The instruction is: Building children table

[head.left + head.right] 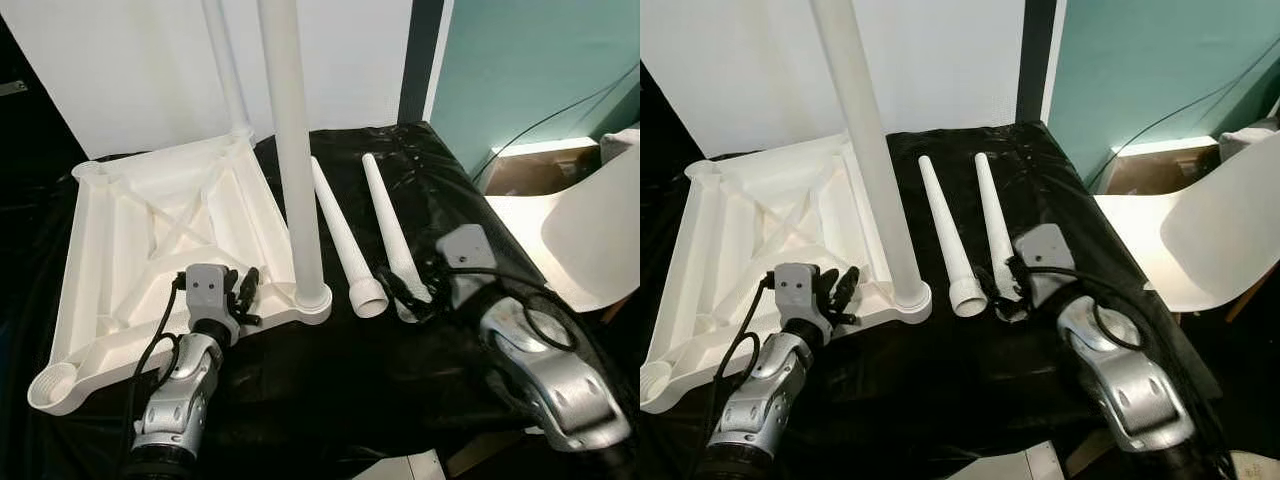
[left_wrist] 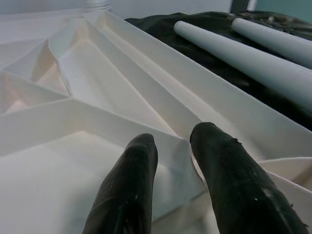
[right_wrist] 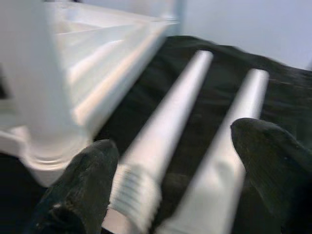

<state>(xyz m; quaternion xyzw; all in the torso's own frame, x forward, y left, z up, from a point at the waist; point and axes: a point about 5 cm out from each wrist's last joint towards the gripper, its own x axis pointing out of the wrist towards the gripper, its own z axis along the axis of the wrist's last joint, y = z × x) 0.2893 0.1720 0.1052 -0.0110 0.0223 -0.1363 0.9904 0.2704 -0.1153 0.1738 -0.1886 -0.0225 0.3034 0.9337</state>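
A white tabletop (image 1: 130,230) lies upside down on a black cloth. Two white legs stand upright in its corners, one near (image 1: 295,150) and one far (image 1: 225,70). Two loose legs, the left one (image 1: 340,230) and the right one (image 1: 388,225), lie side by side on the cloth. My left gripper (image 1: 248,297) straddles the tabletop's near rim (image 2: 175,161), its fingers (image 2: 131,185) open. My right gripper (image 1: 410,295) stands open around the right loose leg's wide end (image 3: 214,195), with the left leg's threaded end (image 3: 134,195) just beside it.
A white chair (image 1: 590,230) stands close on the right, beside the cloth's edge. A white wall panel rises behind the tabletop, and a teal wall with a hanging cable (image 1: 560,110) is at the far right.
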